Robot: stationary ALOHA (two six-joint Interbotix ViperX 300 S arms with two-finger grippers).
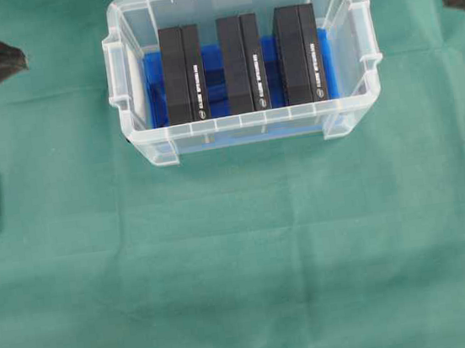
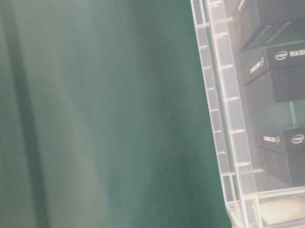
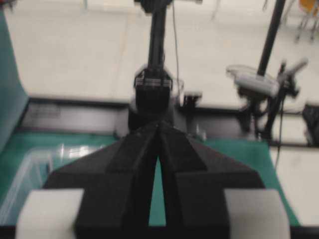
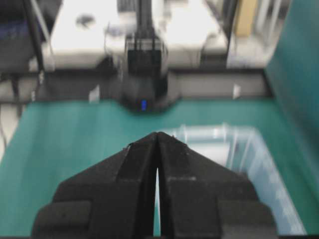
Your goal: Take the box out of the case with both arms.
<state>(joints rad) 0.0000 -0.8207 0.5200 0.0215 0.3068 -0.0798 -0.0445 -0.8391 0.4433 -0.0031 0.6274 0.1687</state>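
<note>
I see the clear rectangular plastic case (image 1: 249,123) on green-clothed bench (image 1: 243,258) w/ three black boxes (image 1: 245,62) upright inside. Left pincer (image 3: 158,130) & right pincer (image 4: 156,139) both closed, empty, well apart from case.

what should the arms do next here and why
Probably open both pincers and bring them in over the case. The left pincer and right pincer are shut, empty, and out at the table's sides, while all three black boxes, such as the middle one, sit untouched in the case.
</note>
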